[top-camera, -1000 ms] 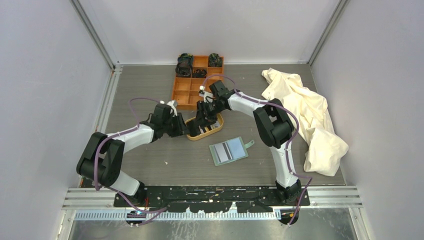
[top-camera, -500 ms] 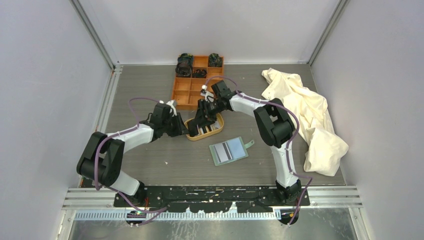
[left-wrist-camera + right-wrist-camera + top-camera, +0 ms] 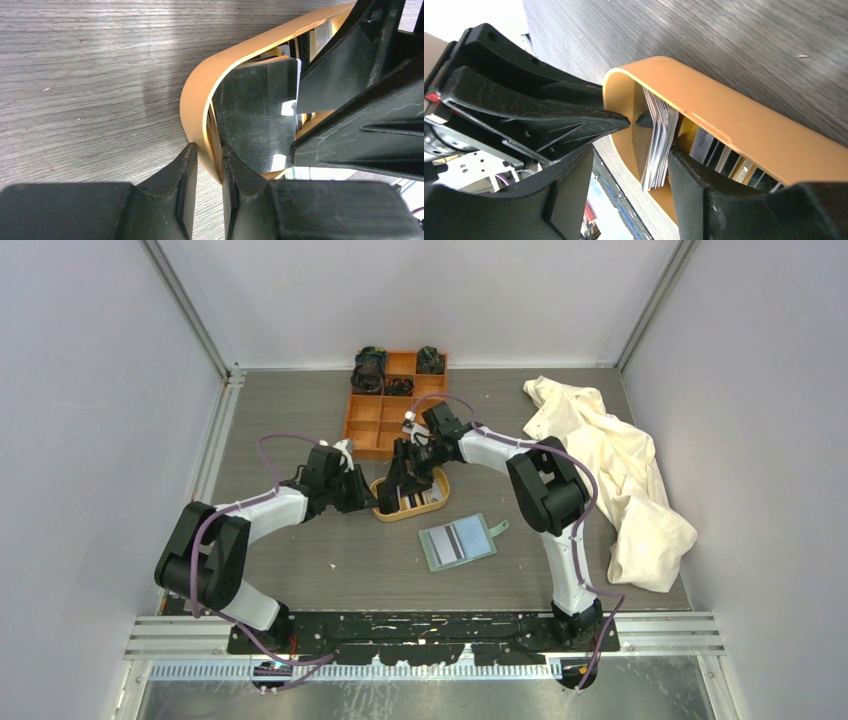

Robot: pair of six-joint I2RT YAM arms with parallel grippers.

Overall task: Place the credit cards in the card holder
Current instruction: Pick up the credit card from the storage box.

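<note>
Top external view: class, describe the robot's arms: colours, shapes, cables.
The left arm and right arm pair white links with bulky black joints. A purple cable loops along each. The left end effector and right end effector are black, with tapered fingers.

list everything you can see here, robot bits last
table: one, grey wood-grain, under everything
tray: one, tan oval, mid-table
credit cards: several standing on edge in the tray, exact count unclear; pale edges, one glossy dark
card holder: one, sage green, lying open just in front of the tray, no card going in yet
compartment box: one, orange, behind the tray
dark items: at least three, in the box's back compartments; what they are is unclear
cloth: one, cream, crumpled at the right side
left gripper: black, pinching the tray's end wall
right gripper: black, open, fingers either side of the card stack at the same end
</note>
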